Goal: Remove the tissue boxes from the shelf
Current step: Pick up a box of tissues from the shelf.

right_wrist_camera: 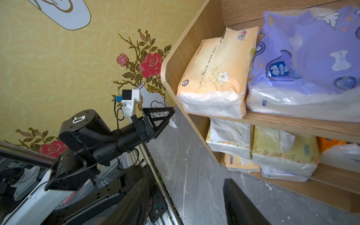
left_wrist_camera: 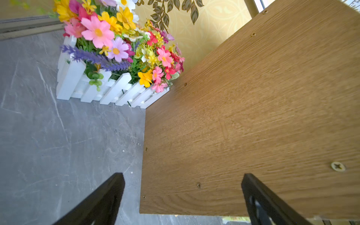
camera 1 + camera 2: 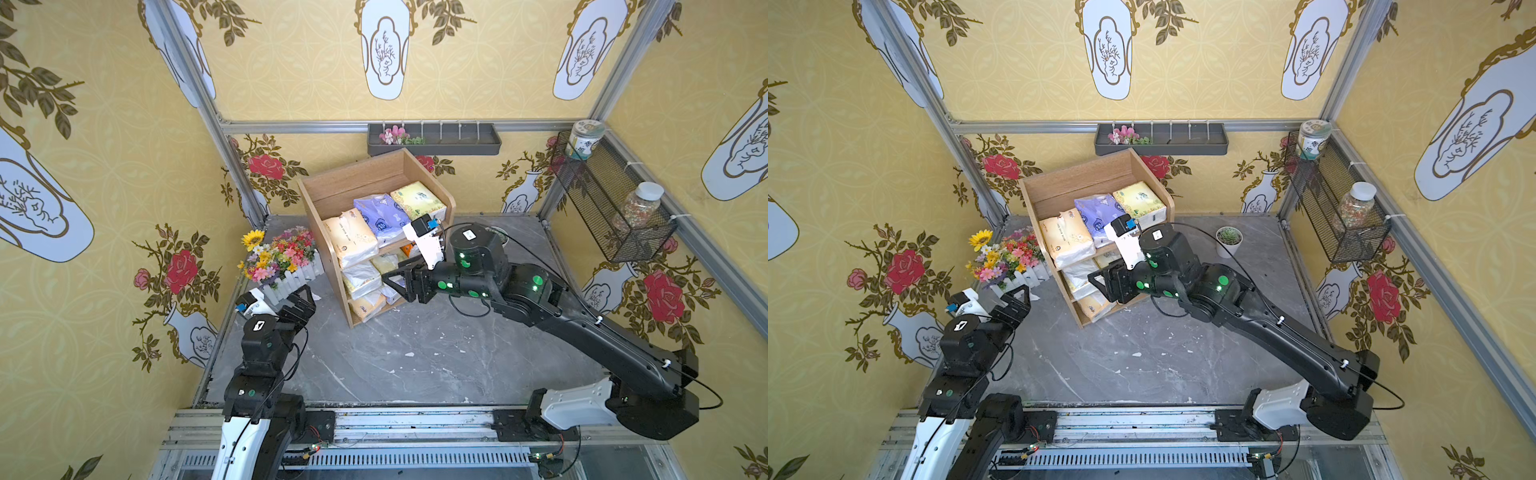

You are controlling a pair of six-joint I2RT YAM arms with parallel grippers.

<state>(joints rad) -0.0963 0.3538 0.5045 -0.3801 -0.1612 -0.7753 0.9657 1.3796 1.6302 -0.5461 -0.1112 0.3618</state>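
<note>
You get bright, even light in both top views, with only faint shadows on the grey marbled surface (image 3: 415, 357). In the left wrist view the light-brown wood-grain shelf (image 2: 263, 116) looks sharp. The right wrist view bows its straight edges, and the lavender plastic-wrapped tissue pack (image 1: 311, 58) looks soft.

- In both top views I see yellow wallpaper (image 3: 291, 75) on three walls, printed with white vases, leaves and red roses.
- Silver aluminium rails (image 3: 291, 126) edge the walls.
- A grey marble-look floor (image 3: 395, 353), flecked white, fills centre frame.
- A dark grey wall tray (image 3: 457, 148) hangs upper centre.
- A black wire-mesh basket (image 3: 582, 187) hangs at right.
- The light is bright and even.
</note>
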